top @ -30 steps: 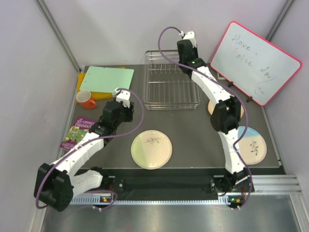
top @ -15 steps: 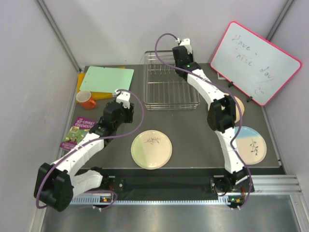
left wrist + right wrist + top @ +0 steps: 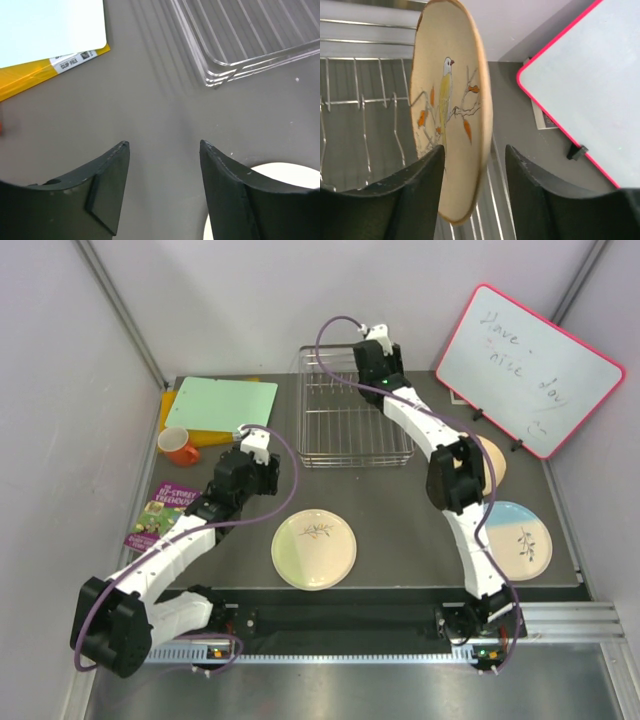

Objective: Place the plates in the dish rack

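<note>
Plates are going in one at a time. From above, the right tool [image 3: 369,358] has slid further over the far right corner of the dish rack [image 3: 345,435] within the last second. Three lie outside it, flat on the dark matte tabletop [image 3: 400,530]: a pale green plate [image 3: 314,548] in front of the rack, a tan plate [image 3: 492,462] off its right side and half hidden by the right arm [image 3: 455,475], and a light blue plate [image 3: 520,538] nearer on that side.

Left wrist view: the left tool [image 3: 162,145] gapes empty above bare tabletop, just off the rack's near left corner.

Right wrist view: a bird-painted plate [image 3: 450,110] stands on edge over the rack's thin, shiny wires, its foot hidden. The jaws were pinched a second ago and now straddle it loosely, with a gap showing at one finger — a release, I judge, so one plate is racked. It is glazed cream ceramic with a brown-edged rim — round and shallow.
</note>
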